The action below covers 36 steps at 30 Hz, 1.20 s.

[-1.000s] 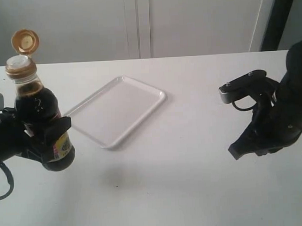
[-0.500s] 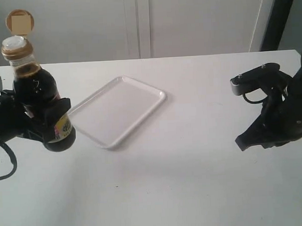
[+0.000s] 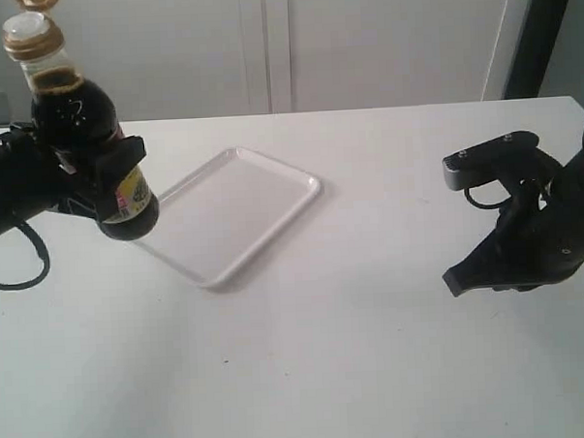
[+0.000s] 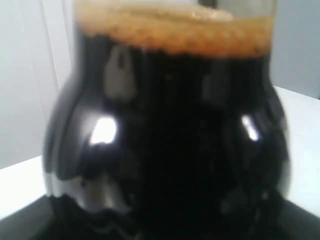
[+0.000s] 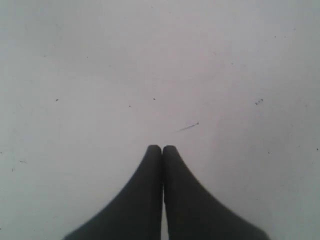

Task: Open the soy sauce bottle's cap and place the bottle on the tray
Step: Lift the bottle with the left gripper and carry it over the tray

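The soy sauce bottle (image 3: 87, 150) hangs upright in the air at the left, above the table and just left of the tray (image 3: 229, 214). My left gripper (image 3: 101, 179) is shut on its lower body. Its golden cap (image 3: 38, 2) is flipped open at the picture's top edge, and the neck ring (image 3: 32, 36) shows below it. In the left wrist view the dark bottle (image 4: 170, 135) fills the picture and hides the jaws. My right gripper (image 3: 459, 278) stays low over the table at the right, shut and empty, its fingertips (image 5: 161, 148) pressed together.
The white table (image 3: 356, 352) runs under everything. A pale wall with panel seams stands behind, and a dark post (image 3: 531, 34) rises at the back right. The right arm's black body (image 3: 554, 217) takes up the right edge.
The left gripper has lifted the bottle and carried it up and right, toward the tray. The right gripper has shifted slightly and stays shut.
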Each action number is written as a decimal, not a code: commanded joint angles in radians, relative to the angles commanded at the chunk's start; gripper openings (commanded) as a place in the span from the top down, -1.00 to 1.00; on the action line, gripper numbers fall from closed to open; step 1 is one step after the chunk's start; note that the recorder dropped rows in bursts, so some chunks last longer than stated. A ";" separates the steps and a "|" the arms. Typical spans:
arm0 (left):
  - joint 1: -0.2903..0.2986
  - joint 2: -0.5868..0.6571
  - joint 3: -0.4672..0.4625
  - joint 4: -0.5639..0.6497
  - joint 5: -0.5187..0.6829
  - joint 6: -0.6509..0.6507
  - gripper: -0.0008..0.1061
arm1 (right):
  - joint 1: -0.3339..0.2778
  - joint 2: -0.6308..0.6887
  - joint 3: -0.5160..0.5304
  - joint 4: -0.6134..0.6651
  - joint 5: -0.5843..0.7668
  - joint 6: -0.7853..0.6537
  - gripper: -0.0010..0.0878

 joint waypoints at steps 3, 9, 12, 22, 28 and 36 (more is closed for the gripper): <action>-0.043 0.072 -0.051 -0.071 -0.010 0.039 0.99 | 0.000 0.000 0.000 0.005 -0.004 -0.005 0.98; -0.059 0.206 -0.149 -0.107 -0.025 0.041 0.99 | 0.000 0.000 0.000 0.016 -0.035 -0.005 0.98; -0.059 0.286 -0.224 -0.108 -0.025 0.041 0.99 | 0.000 0.000 0.000 0.034 -0.056 -0.005 0.98; -0.059 0.461 -0.379 -0.107 -0.025 0.039 0.99 | 0.000 0.005 0.000 0.040 -0.074 -0.005 0.98; -0.083 0.520 -0.443 -0.109 -0.025 0.037 0.99 | 0.000 0.009 0.000 0.042 -0.076 -0.005 0.98; -0.117 0.583 -0.499 -0.111 0.010 0.046 0.99 | 0.000 0.008 0.000 0.055 -0.080 -0.005 0.98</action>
